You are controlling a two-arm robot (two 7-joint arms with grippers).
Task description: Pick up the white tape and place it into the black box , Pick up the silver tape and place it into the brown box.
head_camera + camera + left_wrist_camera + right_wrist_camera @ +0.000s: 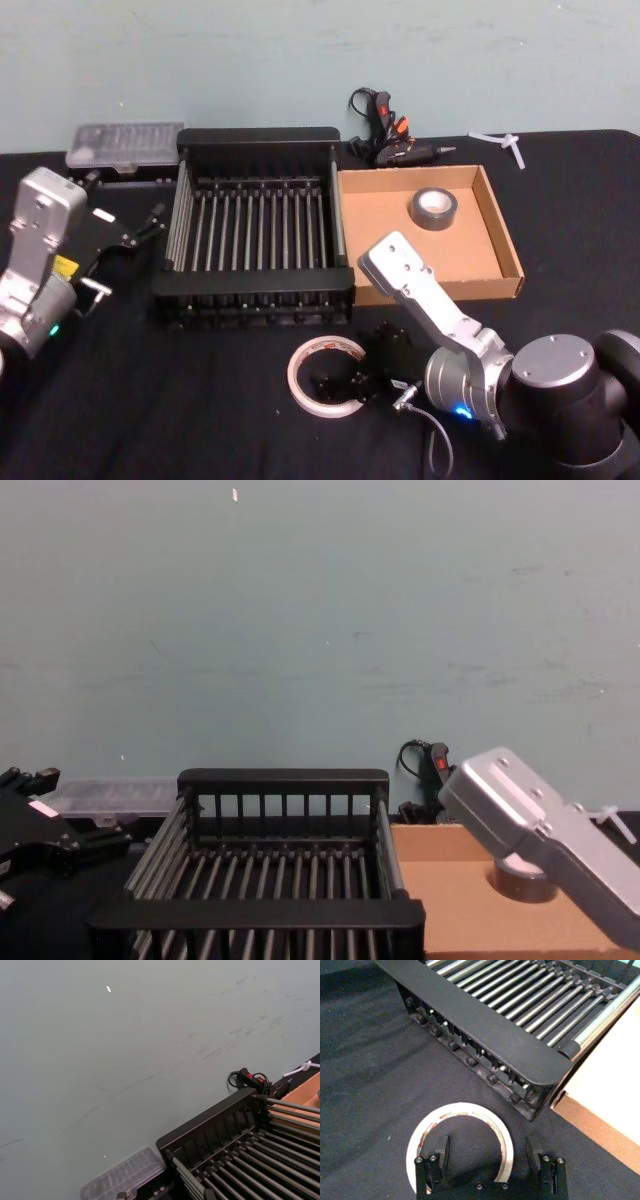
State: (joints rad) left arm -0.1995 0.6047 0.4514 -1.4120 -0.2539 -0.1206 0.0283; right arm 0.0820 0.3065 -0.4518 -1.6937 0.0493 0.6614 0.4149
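Straddling white tape point(460, 1145): open right end effector point(490, 1156)

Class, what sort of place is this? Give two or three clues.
Probably a workshop or lab bench: a black cloth-covered table against a plain pale wall, a black glue gun and a clear plastic parts case.

Right hand point(490, 1157) covers part of the white tape point(460, 1112). In chest view the right arm hides part of the silver tape point(520, 885); the black box point(280, 880) is cut off at the bottom edge.
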